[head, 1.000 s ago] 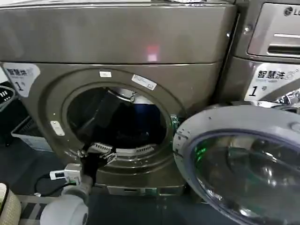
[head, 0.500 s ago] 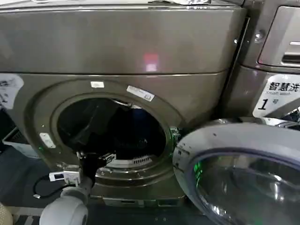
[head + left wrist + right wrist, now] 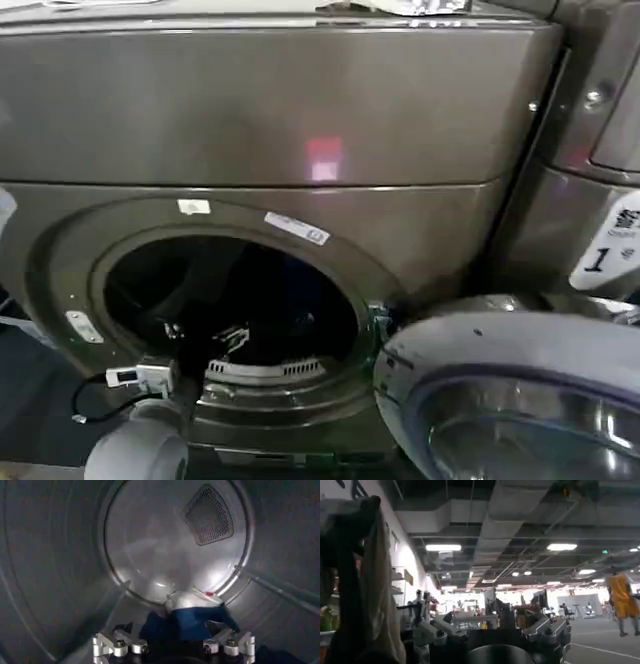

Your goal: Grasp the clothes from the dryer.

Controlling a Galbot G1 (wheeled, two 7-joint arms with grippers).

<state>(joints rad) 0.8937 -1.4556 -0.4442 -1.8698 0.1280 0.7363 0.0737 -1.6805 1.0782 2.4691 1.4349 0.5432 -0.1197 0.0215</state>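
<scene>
Fingers (image 3: 114,645) spread wide on your left gripper (image 3: 172,647), nothing pinched yet
Drive deeper into the dryer (image 3: 300,120) — straddle the clothes (image 3: 187,622) before closing

Dryer (image 3: 300,120) drum (image 3: 60,580) carries the clothes (image 3: 187,622), lying on its floor near the back wall, before my left pincer (image 3: 173,647).

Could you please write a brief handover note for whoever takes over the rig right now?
Left claw: open, inside the dryer drum through the round port, facing the clothes.
Right claw: open, parked away from the machine, pointing into the room.
Clothes: navy bundle with a white part, on the drum floor near the back wall, just ahead of the left claw.
Done: door open, arm reached in.
Left: advance, close on the clothes, withdraw them.
</scene>
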